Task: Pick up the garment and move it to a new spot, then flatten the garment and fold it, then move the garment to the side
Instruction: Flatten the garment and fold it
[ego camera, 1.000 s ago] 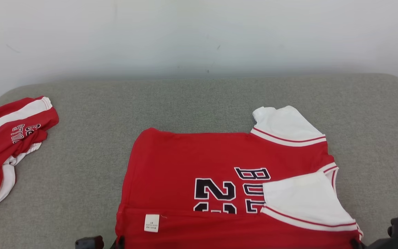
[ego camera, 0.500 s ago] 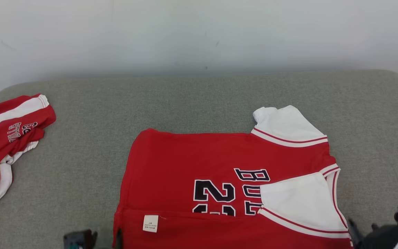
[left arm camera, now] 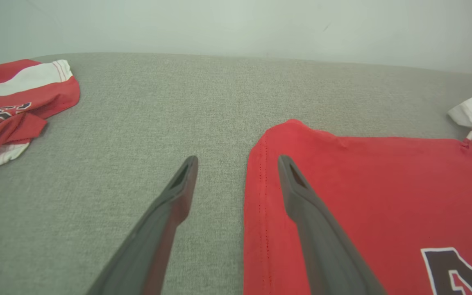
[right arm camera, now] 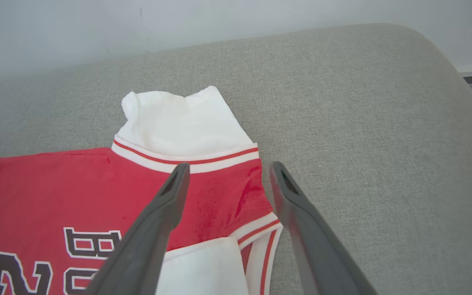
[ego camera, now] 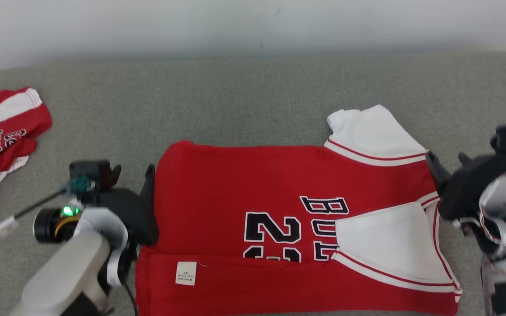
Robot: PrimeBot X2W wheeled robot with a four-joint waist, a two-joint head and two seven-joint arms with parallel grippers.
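Grey sofa cushion (ego camera: 253,96) carries the red jersey (ego camera: 235,184), partly folded, at front centre. The left gripper (ego camera: 132,172) and right gripper (ego camera: 447,160), shut at its near fold a second ago, now gape empty, straddling its side edges.

Qty: 2 garments (ego camera: 235,184), 4 fingers (left arm camera: 174,200), 1 cushion (ego camera: 244,101).

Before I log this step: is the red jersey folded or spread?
Partly folded: a flap of the jersey covers half its number.
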